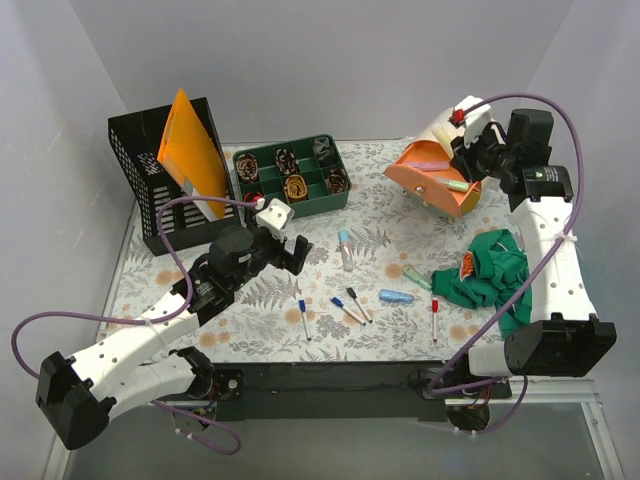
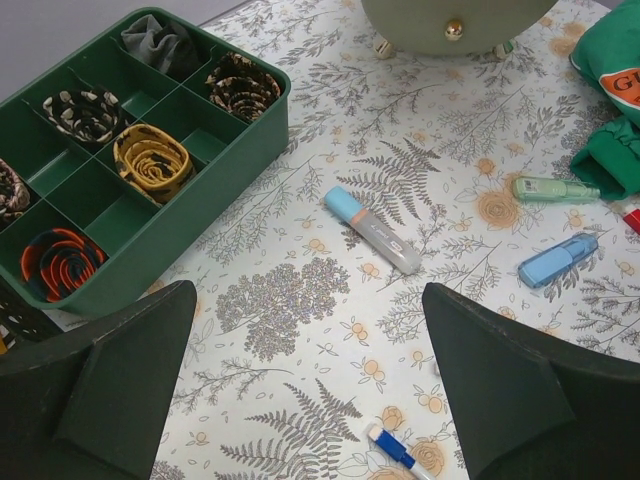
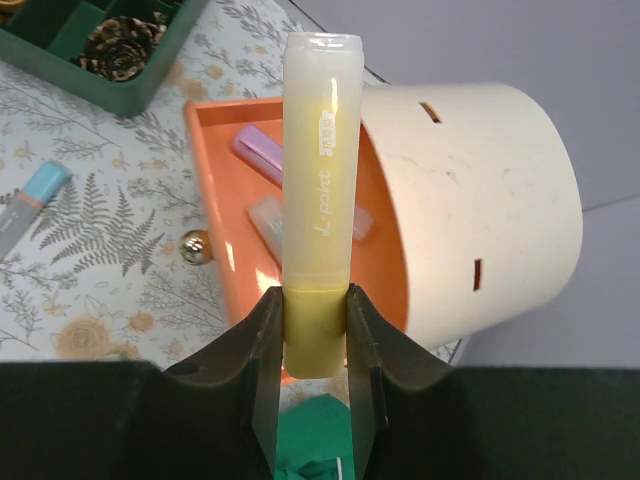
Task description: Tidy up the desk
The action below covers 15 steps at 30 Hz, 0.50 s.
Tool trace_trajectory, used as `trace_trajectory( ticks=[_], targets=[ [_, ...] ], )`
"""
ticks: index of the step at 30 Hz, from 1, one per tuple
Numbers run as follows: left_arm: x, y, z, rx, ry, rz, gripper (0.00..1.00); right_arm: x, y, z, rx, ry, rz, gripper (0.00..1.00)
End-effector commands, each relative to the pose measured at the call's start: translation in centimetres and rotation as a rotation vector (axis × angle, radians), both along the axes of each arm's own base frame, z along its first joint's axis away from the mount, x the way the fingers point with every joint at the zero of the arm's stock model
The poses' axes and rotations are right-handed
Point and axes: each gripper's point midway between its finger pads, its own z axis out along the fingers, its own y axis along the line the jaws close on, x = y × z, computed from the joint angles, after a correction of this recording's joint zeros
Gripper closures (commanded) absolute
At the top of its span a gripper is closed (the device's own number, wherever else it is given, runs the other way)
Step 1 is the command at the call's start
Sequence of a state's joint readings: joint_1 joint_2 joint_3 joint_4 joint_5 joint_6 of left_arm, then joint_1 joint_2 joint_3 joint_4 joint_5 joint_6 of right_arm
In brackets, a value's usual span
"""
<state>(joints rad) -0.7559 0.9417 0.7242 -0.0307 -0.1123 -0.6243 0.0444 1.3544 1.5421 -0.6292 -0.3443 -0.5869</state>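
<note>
Fern-and-flower printed desk [image 1: 385, 215] spread beneath both arms, black bar along its near edge; right gripper [image 3: 313, 318] clamped on the lower end of a yellow highlighter [image 3: 322, 150], most of the barrel sticking out past the jaws; beyond it, an orange drawer [image 3: 215, 190] with a purple highlighter [image 3: 258, 150] and a pale one [image 3: 268, 215] lying inside; to that gripper's right, a cream rounded housing [image 3: 480, 200] around the drawer. Left gripper [image 2: 308, 300] high over the desk, jaws wide apart, nothing between them; straight ahead of it, a grey marker [image 2: 372, 230] with a blue cap, flat on the print; ahead and left, a green compartment tray [image 2: 230, 150] with rolled patterned fabric [image 2: 152, 160] in its cells; ahead and right, a blue highlighter [image 2: 558, 260] and a green highlighter [image 2: 555, 189] beside a green cloth [image 2: 610, 150]; nearest the jaws, a small blue-capped pen [image 2: 392, 447].
</note>
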Motion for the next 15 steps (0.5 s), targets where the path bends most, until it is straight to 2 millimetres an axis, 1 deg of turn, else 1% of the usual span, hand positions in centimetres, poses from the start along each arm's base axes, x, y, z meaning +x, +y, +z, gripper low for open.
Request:
trace_trajectory(
  ticks=[1, 4, 7, 8, 9, 10, 11, 13, 14, 15],
  targets=[
    [-0.1, 0.1, 0.2, 0.006, -0.006, -0.004, 0.02, 1.8, -2.9, 0.3, -0.002, -0.013, -0.055, 0.88],
    [-0.1, 0.1, 0.1, 0.008, -0.004, -0.004, 0.02, 2.4, -3.9, -1.2, -0.011, 0.020, -0.066, 0.87],
    [0.0, 0.1, 0.0, 0.009, -0.002, -0.004, 0.02, 2.7, -3.8, -2.5, -0.011, 0.050, -0.049, 0.85],
    [0.0, 0.0, 0.0, 0.010, -0.001, -0.006, 0.02, 2.6, -3.7, -3.0, -0.008, 0.066, -0.041, 0.84],
    [0.0, 0.0, -0.1, 0.012, 0.003, -0.007, 0.02, 2.7, -3.6, -3.3, -0.005, 0.073, -0.034, 0.79],
    [0.0, -0.1, -0.2, 0.013, 0.003, -0.009, 0.02, 2.8, -3.6, -3.6, -0.004, 0.079, -0.034, 0.78],
    [0.0, -0.1, -0.2, 0.014, 0.004, -0.009, 0.02, 2.9, -3.6, -3.8, -0.006, 0.087, -0.033, 0.73],
    [0.0, -0.1, -0.2, 0.014, 0.004, -0.009, 0.02, 3.0, -3.5, -4.4, -0.002, 0.105, -0.026, 0.72],
    [0.0, 0.0, -0.2, 0.014, 0.004, -0.007, 0.02, 3.1, -3.4, -4.6, -0.002, 0.109, -0.024, 0.68],
    [0.0, 0.0, -0.2, 0.015, 0.003, -0.007, 0.02, 3.2, -3.5, -4.8, -0.002, 0.117, -0.023, 0.67]
  ],
)
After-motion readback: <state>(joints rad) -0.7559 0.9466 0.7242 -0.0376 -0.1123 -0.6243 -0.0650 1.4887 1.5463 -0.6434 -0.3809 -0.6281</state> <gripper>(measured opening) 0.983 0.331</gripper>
